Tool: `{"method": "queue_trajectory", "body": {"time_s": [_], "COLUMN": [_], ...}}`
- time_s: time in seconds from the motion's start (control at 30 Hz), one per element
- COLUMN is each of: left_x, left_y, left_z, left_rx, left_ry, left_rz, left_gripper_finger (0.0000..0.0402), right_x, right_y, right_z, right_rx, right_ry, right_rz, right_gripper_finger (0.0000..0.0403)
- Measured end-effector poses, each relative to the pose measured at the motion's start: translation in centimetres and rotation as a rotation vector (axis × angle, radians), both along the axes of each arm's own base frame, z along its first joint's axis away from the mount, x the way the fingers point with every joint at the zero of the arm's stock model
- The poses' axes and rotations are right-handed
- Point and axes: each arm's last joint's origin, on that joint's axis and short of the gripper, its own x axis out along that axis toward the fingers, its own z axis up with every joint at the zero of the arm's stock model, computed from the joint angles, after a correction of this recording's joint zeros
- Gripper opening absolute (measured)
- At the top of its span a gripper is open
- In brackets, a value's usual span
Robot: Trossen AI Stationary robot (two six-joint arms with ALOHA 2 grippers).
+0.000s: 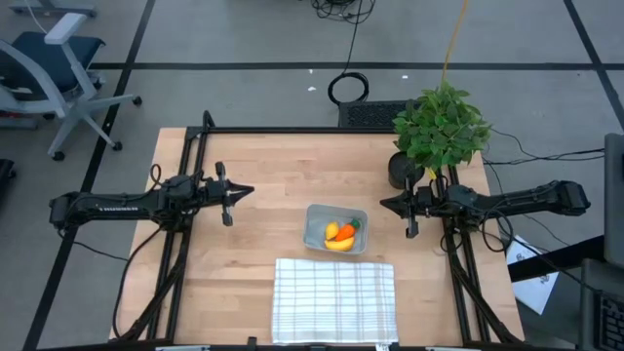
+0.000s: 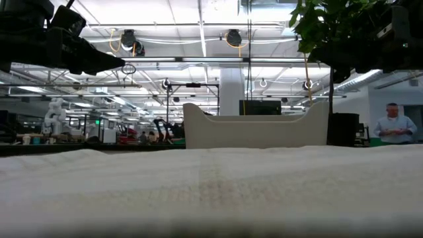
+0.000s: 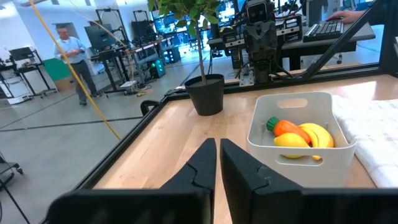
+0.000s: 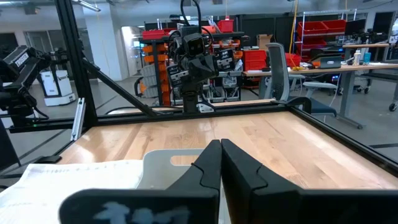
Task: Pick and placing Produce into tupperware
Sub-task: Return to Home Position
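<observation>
Orange carrot (image 3: 290, 127), banana (image 3: 321, 134), lemon (image 3: 290, 142) in tupperware (image 3: 311, 172)

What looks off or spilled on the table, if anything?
Nothing stands out: carrot, banana and yellow fruit lie inside the tupperware, cloth flat beside it, plant upright, left pincer and right pincer shut, either side.

Room | you see grey floor (image 1: 244, 39) with black tape lines (image 1: 292, 65) | 1 blue office chair (image 1: 44, 54) off table's far-left corner | strip lights (image 2: 200, 30) overhead | red bin racks (image 4: 323, 28) behind
</observation>
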Motion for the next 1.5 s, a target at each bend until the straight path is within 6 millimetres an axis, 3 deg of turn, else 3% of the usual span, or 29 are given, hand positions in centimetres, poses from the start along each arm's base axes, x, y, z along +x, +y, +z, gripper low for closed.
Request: {"method": "queue_trajectory", "body": {"time_s": [0.47, 0.8, 1.27, 1.5], "left_x": [0.0, 0.0, 0.0, 0.0], "left_y": [0.0, 0.0, 0.0, 0.0], "left_z": [0.0, 0.0, 0.0, 0.0], "left_rx": [0.0, 0.0, 0.0, 0.0], "left_ry": [0.0, 0.0, 0.0, 0.0], "left_rz": [0.0, 0.0, 0.0, 0.0], "left_gripper_finger": [0.0002, 0.0027, 0.0002, 0.0023], "right_x": [0.0, 0.0, 0.0, 0.0], "right_y": [0.0, 0.0, 0.0, 0.0], "right_z": [0.0, 0.0, 0.0, 0.0], "right_rx": [0.0, 0.0, 0.0, 0.0], "right_ry": [0.0, 0.0, 0.0, 0.0], "right_rz": [0.0, 0.0, 0.0, 0.0], "right_gripper_finger": [0.0, 0.0, 0.0, 0.0]}}
